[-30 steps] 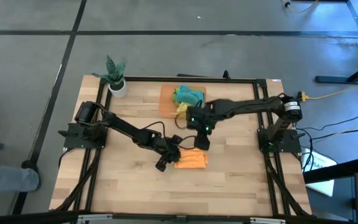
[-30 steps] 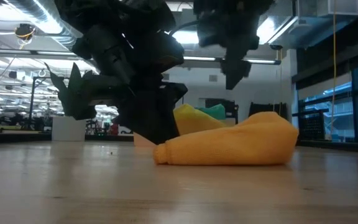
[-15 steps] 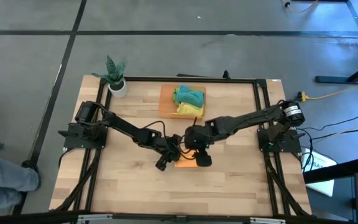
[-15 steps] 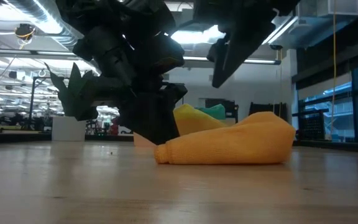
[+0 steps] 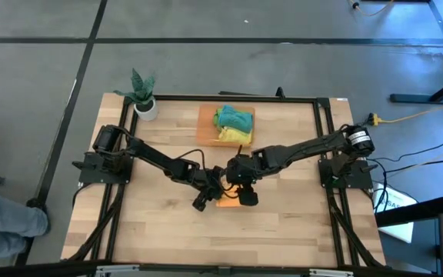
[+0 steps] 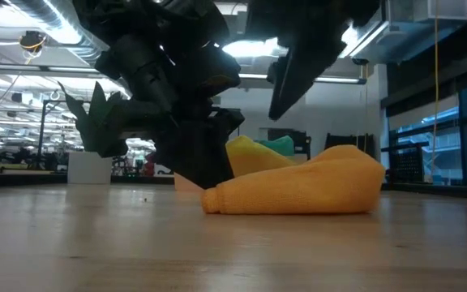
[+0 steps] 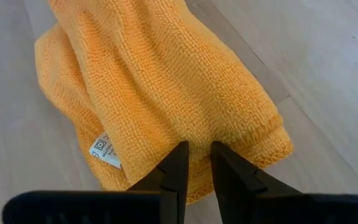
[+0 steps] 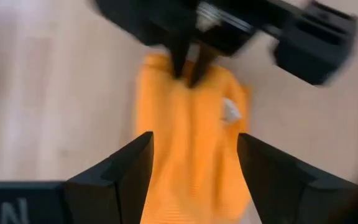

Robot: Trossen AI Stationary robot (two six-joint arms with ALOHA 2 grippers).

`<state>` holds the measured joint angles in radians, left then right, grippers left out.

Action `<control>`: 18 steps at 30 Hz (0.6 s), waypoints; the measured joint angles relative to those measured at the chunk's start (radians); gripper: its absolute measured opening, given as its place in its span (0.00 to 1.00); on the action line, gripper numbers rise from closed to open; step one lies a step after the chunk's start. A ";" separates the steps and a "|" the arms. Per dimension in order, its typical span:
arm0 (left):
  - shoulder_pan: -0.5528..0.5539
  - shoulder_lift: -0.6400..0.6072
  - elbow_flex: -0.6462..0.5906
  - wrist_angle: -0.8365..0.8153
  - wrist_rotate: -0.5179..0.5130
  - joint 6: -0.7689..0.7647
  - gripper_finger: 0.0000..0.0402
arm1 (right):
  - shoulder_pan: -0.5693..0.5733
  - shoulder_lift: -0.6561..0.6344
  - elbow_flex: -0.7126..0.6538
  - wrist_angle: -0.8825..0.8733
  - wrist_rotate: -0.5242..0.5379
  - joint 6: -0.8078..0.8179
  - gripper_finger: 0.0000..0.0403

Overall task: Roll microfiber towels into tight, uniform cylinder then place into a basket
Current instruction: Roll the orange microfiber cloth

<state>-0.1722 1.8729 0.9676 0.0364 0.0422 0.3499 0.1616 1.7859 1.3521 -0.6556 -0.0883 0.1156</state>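
The rolled orange microfiber towel lies on the pale wooden plank table, near the middle, its long axis running across the table from the left arm's side to the right arm's. In the low view one end tapers to a narrow tip near the left gripper while the other end bulges fat. That left gripper has its two dark fingers nearly together, pinching the stitched edge of the towel right beside the small white care label. The right gripper hangs above the same towel with its fingers spread wide and nothing between them. Toward the far edge of the table sits the shallow translucent orange basket, holding a green towel and a yellow towel. A small white pot with a green plant stands at the far left corner. Around the table is grey floor, and the low view looks into a bright hall with ceiling lights and windows.
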 joint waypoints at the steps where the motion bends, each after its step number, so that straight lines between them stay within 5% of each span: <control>1: 0.000 0.000 0.000 0.000 0.000 0.000 0.15 | 0.000 0.005 0.000 -0.010 0.026 0.000 0.58; 18: 0.000 0.000 -0.001 -0.002 -0.005 -0.004 0.15 | 0.062 0.155 0.001 -0.005 0.028 -0.105 0.58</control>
<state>-0.1725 1.8729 0.9668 0.0349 0.0376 0.3463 0.2238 1.9408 1.3529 -0.6605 -0.0605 0.0104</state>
